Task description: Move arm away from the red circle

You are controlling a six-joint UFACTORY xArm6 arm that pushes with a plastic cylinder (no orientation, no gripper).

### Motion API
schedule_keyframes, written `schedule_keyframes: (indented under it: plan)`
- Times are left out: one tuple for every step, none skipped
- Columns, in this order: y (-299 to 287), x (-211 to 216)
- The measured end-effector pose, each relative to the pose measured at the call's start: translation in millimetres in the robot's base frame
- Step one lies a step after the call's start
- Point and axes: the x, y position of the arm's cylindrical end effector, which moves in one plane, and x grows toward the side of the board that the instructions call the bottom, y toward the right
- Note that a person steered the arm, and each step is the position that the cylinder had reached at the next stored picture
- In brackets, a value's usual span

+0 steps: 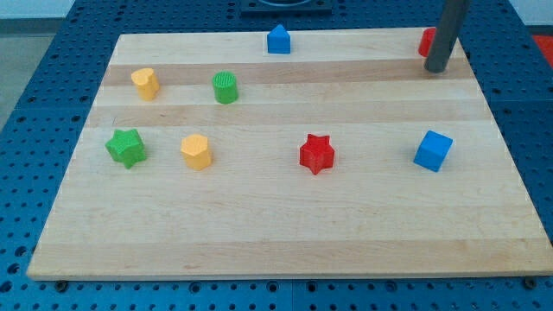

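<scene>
The red circle (426, 41) sits at the view's top right corner of the wooden board (285, 225), partly hidden behind my dark rod. My tip (437, 69) rests on the board right beside it, touching or nearly touching its right and lower side. A red star (316, 154) lies at the centre right. A blue cube (432, 150) lies at the right, well below my tip.
A blue house-shaped block (278, 40) is at the top centre. A yellow heart-like block (145, 83) and a green cylinder (225, 87) are at the upper left. A green star (126, 147) and a yellow hexagon-like block (196, 151) lie at the left. Blue perforated table (52, 52) surrounds the board.
</scene>
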Motion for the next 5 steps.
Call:
schedule_keyframes:
  plan:
    - [19.3, -25.9]
    - [19.3, -64.6]
    - [11.9, -75.1]
    - [10.5, -46.6]
    - [-37.3, -2.9]
